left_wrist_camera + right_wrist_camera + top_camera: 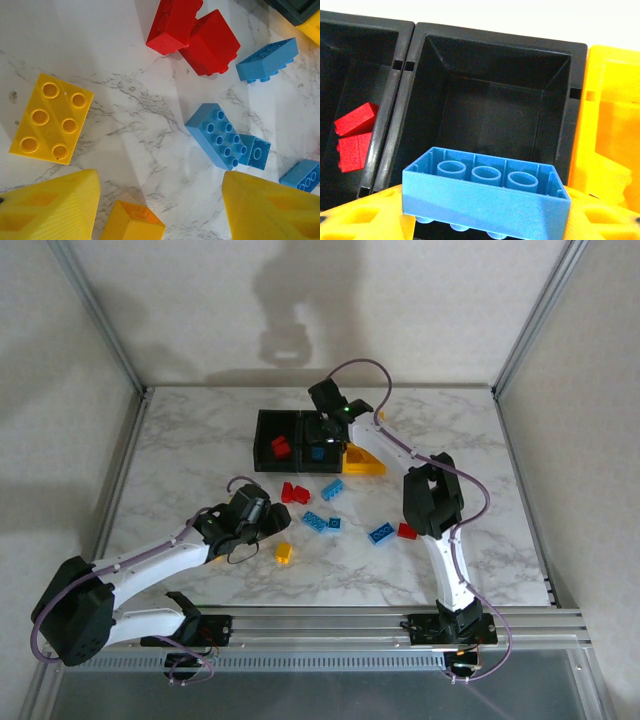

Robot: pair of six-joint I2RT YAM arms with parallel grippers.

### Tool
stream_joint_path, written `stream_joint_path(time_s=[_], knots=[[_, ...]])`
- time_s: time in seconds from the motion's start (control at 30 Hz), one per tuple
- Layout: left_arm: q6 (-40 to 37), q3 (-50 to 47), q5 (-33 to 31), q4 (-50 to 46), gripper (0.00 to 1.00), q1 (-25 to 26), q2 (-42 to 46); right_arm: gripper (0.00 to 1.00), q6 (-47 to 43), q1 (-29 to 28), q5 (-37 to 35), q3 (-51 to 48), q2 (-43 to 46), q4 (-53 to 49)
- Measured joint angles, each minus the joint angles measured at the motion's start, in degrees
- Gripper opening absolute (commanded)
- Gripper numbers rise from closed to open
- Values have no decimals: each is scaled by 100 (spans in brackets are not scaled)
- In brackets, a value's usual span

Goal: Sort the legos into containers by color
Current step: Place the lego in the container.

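The containers are joined in a row: a left black bin (277,430) (385,60) holding red legos (354,135), a middle black bin (495,100) (318,420), and a yellow bin (365,458) (612,100) with a yellow lego (609,177). My right gripper (322,436) (485,215) is shut on a blue lego (487,192), studs down, over the middle bin. My left gripper (268,523) (160,210) hangs open above the table. A small yellow lego (132,222) (284,553) lies between its fingers (50,210), nearer the left one.
Loose on the marble are a yellow brick (50,119), two red bricks (192,32) (293,492), several blue bricks (220,135) (267,60) (381,533) and a red one (406,531). Metal frame posts stand at the table's corners.
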State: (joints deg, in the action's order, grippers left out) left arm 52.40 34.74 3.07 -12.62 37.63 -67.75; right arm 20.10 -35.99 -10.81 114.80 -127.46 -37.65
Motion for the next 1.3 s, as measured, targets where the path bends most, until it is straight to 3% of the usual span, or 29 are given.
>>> stream_joint_path(time_s=[0.33, 1.3], knots=[[-2, 0, -2, 0, 65, 0, 0, 62, -4, 0, 170, 179, -372, -76], [-2, 2, -74, -48, 65, 0, 0, 75, -177, -4, 339, 254, -391, -70]])
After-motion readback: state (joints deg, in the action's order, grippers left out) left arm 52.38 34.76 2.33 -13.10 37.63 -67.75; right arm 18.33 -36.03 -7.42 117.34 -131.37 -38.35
